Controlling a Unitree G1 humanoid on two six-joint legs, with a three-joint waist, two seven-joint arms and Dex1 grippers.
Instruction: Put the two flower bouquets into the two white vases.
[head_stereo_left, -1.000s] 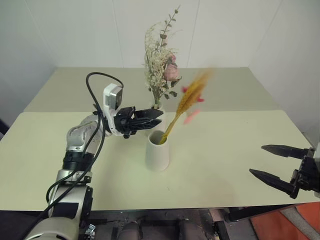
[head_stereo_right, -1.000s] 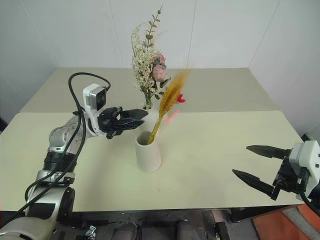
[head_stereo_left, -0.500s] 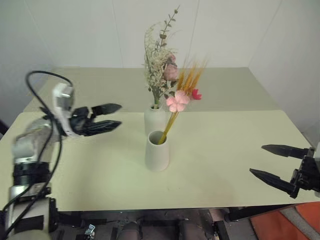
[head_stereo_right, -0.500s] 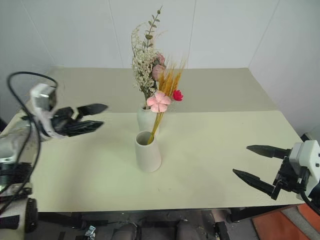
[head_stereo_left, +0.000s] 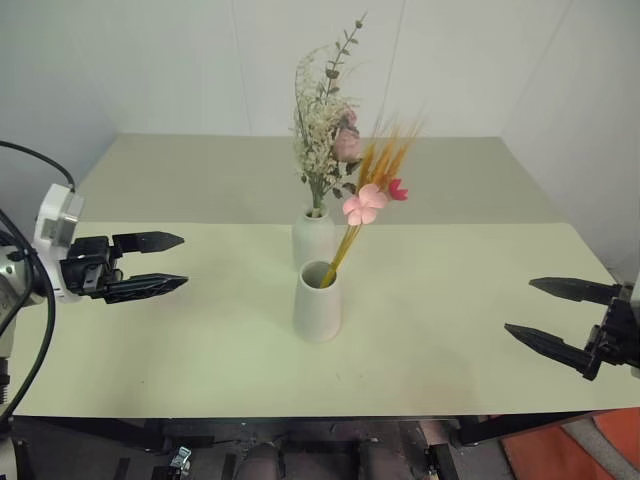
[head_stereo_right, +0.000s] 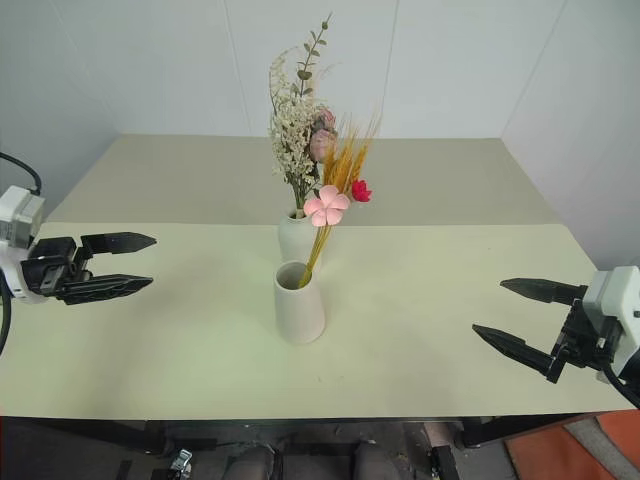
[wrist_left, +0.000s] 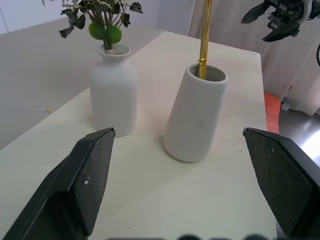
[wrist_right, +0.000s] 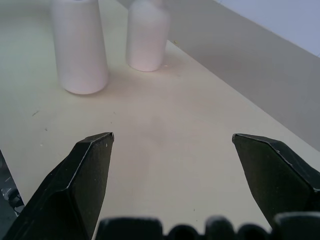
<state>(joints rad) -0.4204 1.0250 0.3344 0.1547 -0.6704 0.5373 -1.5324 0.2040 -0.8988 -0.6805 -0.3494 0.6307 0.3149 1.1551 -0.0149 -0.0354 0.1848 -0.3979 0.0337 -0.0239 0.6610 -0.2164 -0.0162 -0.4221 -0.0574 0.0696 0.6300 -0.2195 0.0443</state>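
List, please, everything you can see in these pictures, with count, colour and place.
Table: one, pale cream, under everything.
Bottle-shaped vase: one, white, table middle, behind the cone.
Cone vase: one, white, nearer the robot.
Bushy bouquet: one, white-green with a pink bloom, in the bottle-shaped vase.
Slim bouquet: one, yellow stalks with pink and red flowers, in the cone vase.
Left gripper: black fingers open, empty, over the table's left side.
Right gripper: black fingers open, empty, at the right edge.

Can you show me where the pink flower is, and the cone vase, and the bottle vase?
pink flower (head_stereo_right: 327, 205), right eye view, on the middle of its petals.
cone vase (head_stereo_left: 317, 308), left eye view, on its white front wall.
bottle vase (wrist_left: 113, 89), left wrist view, on its round belly.
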